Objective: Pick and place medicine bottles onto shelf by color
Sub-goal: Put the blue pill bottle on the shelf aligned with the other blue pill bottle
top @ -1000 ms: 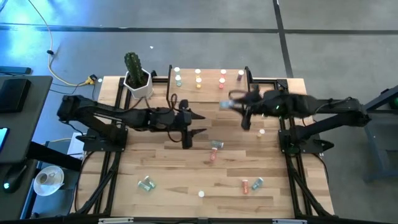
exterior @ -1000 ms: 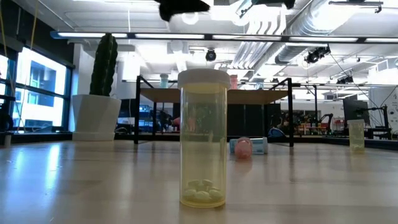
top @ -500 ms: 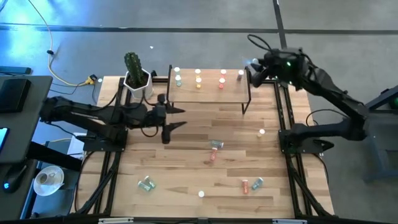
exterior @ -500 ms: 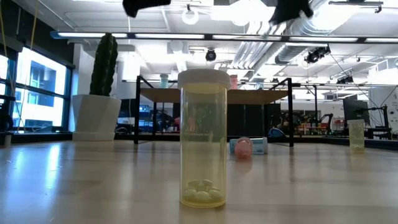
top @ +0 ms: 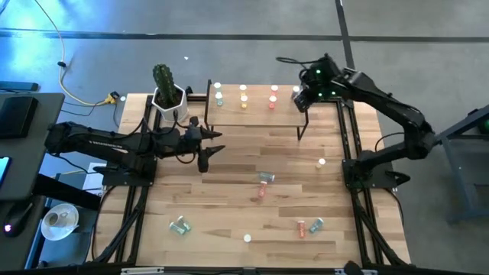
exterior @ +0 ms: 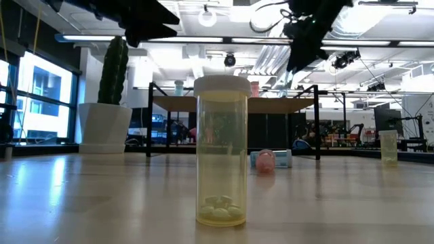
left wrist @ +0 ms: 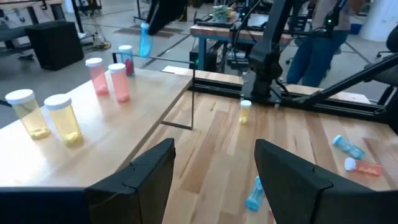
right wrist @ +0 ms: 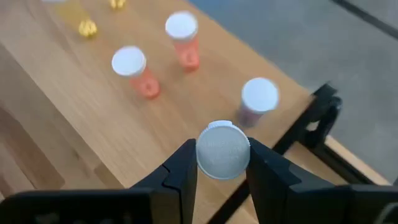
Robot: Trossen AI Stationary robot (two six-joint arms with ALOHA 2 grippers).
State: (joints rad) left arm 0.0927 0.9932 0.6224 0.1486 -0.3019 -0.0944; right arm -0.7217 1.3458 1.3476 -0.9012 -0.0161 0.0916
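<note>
Two pink bottles (right wrist: 140, 73) and one purplish bottle (right wrist: 257, 101) stand on the shelf (right wrist: 81, 118) just beyond our right gripper (right wrist: 222, 163) | it clamps a white-capped bottle (right wrist: 222, 150) | left gripper (left wrist: 214, 163) spread, empty | nearest yellow bottle (exterior: 221, 150) holds pale pills

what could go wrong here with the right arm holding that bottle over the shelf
1. The right pincer grips a white-capped blue bottle above the light-wood shelf, close to a standing purple bottle; lowering it could knock that one over.
2. That spot is near the shelf's end, so a nudged bottle might roll off.
3. Two pink bottles stand nearby; drifting toward them would mix colours.
</note>
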